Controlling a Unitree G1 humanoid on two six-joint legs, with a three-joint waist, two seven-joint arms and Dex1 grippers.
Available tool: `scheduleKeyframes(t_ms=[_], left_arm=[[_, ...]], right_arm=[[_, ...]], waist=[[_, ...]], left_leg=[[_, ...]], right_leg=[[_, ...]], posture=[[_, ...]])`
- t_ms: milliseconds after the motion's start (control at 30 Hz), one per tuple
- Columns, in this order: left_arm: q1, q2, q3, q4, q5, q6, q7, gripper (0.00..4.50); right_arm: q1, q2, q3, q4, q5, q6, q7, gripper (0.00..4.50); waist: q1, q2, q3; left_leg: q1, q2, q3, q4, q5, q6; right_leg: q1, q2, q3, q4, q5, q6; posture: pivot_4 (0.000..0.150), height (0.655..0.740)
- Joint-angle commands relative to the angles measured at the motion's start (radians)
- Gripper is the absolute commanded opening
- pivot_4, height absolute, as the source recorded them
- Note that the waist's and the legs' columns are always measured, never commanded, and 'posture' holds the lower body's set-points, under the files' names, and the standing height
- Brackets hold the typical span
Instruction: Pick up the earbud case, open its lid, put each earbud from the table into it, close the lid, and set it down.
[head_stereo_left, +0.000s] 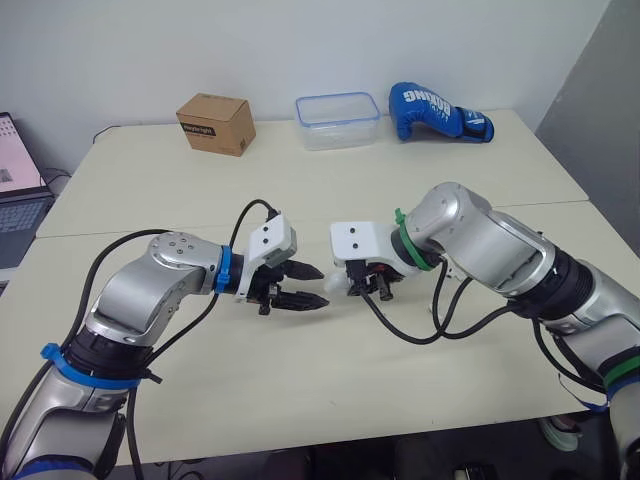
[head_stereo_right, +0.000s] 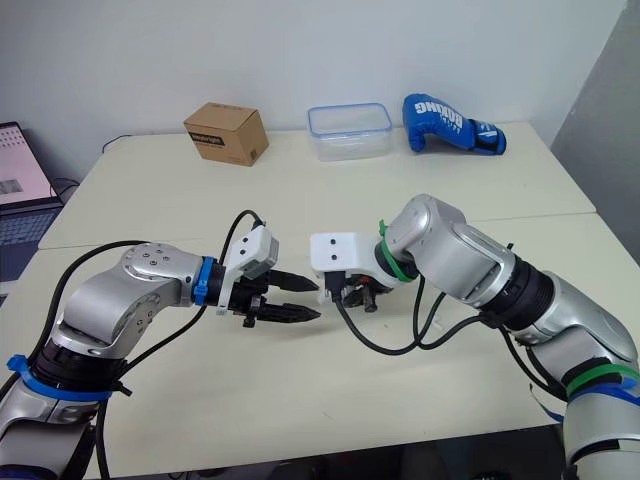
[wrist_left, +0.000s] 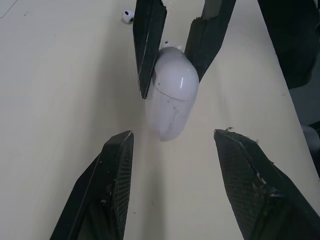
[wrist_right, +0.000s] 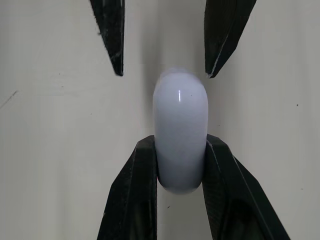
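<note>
Right pincer (wrist_right: 180, 142) clamps case (wrist_right: 180, 120) by one end; long axis points at open left pincer (wrist_left: 173, 134) opposite.

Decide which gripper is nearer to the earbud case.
Right. The right gripper is shut on the earbud case; the left gripper is open, its fingertips either side of the case's free end, not touching.
</note>
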Motion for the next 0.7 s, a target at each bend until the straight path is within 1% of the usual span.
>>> scheduleKeyframes(t_ms=[33,367,700], left_arm=[[-0.022,-0.003,-0.008,0.001,0.018,-0.014,-0.008,2.62],[-0.045,-0.045,-0.021,0.043,0.071,-0.054,0.009,2.62],[-0.050,-0.060,-0.014,0.046,0.079,-0.057,0.004,2.62]], right_arm=[[-0.043,0.021,-0.007,0.000,-0.014,0.033,0.005,0.80],[-0.071,0.079,-0.020,0.025,-0.006,0.116,-0.020,0.80],[-0.077,0.089,-0.014,0.043,-0.008,0.128,-0.036,0.80]], waist=[[0.000,0.000,0.000],[-0.001,0.000,0.000],[-0.001,0.000,0.000]], left_leg=[[0.000,0.000,0.000,0.000,0.000,0.000],[0.000,0.000,0.000,0.000,0.000,0.000],[0.000,0.000,0.000,0.000,0.000,0.000]], right_leg=[[0.000,0.000,0.000,0.000,0.000,0.000],[0.000,0.000,0.000,0.000,0.000,0.000],[-0.001,0.000,0.000,0.001,0.000,0.000]], posture=[[0.150,0.7307],[0.150,0.7307],[0.150,0.7307]])
